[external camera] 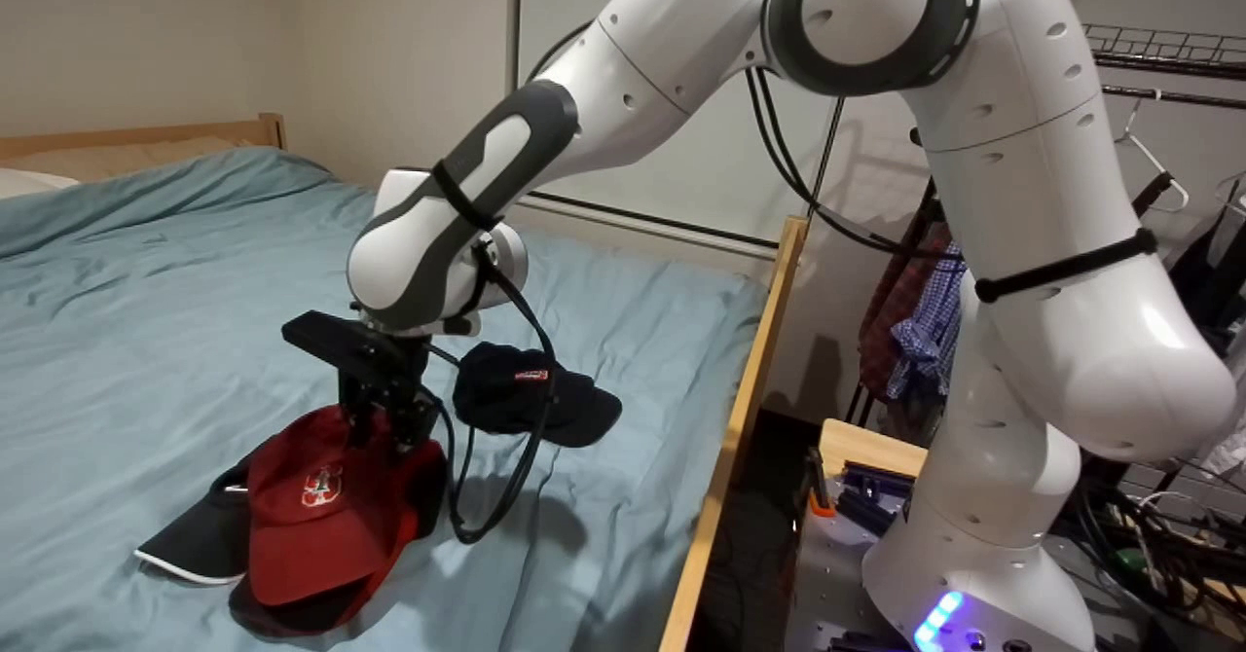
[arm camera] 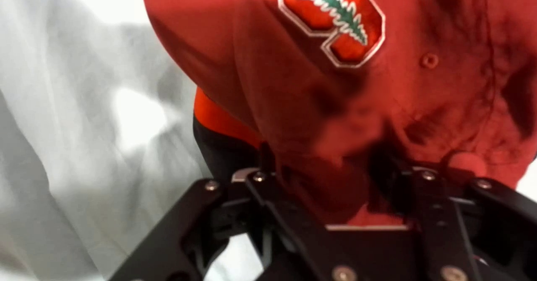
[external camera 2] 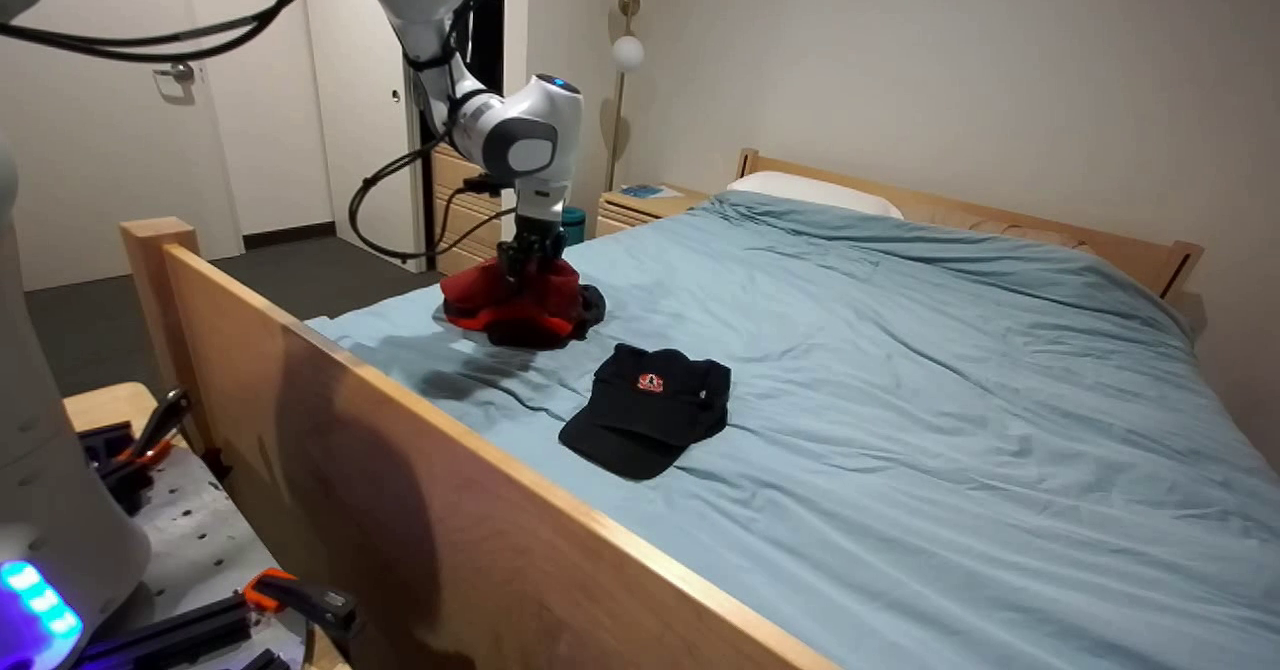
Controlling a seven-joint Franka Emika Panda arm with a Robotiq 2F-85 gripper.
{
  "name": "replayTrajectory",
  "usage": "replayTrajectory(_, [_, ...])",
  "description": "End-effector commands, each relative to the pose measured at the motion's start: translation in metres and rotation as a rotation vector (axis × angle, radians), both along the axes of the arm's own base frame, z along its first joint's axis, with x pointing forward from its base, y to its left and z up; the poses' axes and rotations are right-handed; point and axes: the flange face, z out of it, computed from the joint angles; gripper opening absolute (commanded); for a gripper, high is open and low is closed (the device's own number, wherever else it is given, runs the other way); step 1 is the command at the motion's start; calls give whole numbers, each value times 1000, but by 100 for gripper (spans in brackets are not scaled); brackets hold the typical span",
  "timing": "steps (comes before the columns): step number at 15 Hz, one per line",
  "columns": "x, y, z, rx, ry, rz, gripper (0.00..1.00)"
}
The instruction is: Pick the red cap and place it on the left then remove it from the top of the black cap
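Observation:
The red cap [external camera: 316, 506] with a white-edged logo lies on top of a stack on the bed. It fills much of the wrist view [arm camera: 356, 96]. A second red layer with a dark underside [external camera: 426, 467] shows beneath it. The black cap [external camera: 200, 535], with a white brim edge, lies partly under the stack; only its brim side shows. My gripper [external camera: 382, 431] points down onto the red cap's crown. In the wrist view its fingers [arm camera: 325, 163] stand apart with red cloth between them. The fingertips are partly hidden in the cloth.
A rounder all-black cap [external camera: 506, 389] with a small red logo lies on the blue bed sheet [external camera 2: 900, 400], apart from the stack. The wooden bed rail [external camera 2: 450, 470] stands between the robot base and the mattress. A cable loop hangs from the wrist.

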Motion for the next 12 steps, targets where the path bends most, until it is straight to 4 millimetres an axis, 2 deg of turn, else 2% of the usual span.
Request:
replayTrajectory(1, [-2, 3, 6, 11, -16, -22, 92])
replayTrajectory(2, [-2, 3, 7, 10, -18, -21, 99])
replayTrajectory(8, [-5, 9, 21, -8, -56, 25, 100])
replayTrajectory(12, [-3, 12, 19, -12, -37, 52, 100])
